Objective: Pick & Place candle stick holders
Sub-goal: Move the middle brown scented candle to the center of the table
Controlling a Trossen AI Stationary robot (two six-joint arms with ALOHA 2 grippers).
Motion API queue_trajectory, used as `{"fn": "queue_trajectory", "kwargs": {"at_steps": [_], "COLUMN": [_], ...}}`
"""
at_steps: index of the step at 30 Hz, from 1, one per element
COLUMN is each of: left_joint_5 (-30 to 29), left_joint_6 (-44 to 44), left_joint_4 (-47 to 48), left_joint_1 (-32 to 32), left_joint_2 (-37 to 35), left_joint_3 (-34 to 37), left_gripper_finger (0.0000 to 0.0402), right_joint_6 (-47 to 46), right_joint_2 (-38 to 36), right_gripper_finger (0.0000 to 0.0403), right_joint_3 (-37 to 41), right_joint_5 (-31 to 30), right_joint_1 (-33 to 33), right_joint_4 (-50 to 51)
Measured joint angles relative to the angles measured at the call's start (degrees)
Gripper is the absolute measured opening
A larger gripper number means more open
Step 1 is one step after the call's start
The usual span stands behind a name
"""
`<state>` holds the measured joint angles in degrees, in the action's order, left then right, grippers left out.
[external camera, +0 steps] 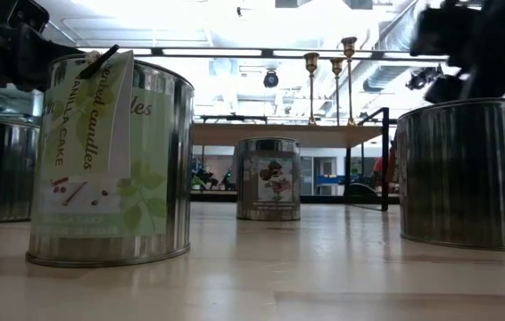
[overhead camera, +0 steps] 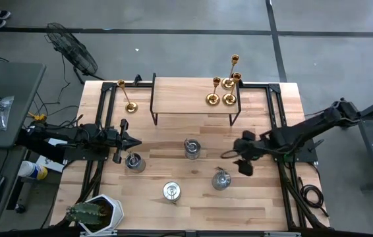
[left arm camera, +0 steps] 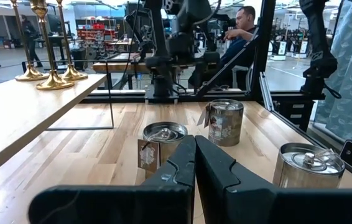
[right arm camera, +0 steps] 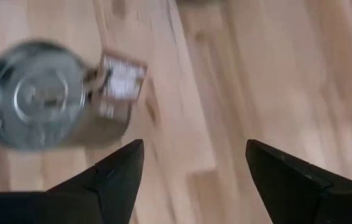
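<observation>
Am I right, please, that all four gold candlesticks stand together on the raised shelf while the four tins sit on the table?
Not quite: the high view shows only three candlesticks on the shelf; the fourth candlestick stands on the table left of it. The four tins do sit on the table.

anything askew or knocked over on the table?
Nothing tipped: four silver tins upright. One oddity: a gold candlestick stands alone at the table's far-left corner, while three others cluster on the wooden shelf.
</observation>
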<state>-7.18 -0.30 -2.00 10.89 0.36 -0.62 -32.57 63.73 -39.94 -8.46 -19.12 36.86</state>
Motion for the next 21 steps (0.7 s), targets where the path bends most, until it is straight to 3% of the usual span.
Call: {"fn": "queue_trajectory", "kwargs": {"at_steps": [10,21], "left_joint_5": [0.0,0.2], "left_joint_6": [0.0,0.0], "left_joint_4": [0.0,0.0], "left_joint_1": [0.0,0.0], "left_joint_2": [0.0,0.0], "left_joint_3": [0.0,0.0], "left_gripper_finger": [0.0000,0.0000], "right_joint_6": [-8.1,-11.3], "right_joint_2": [-4.9,-4.5], "right_gripper_finger": [0.0275,0.0275], "right_joint_3": [9.2,11.1], "right_joint_5": [7.4,5.3], "right_joint_1": [-10.7,-18.4], "right_joint_4": [1.2,-5.9]}}
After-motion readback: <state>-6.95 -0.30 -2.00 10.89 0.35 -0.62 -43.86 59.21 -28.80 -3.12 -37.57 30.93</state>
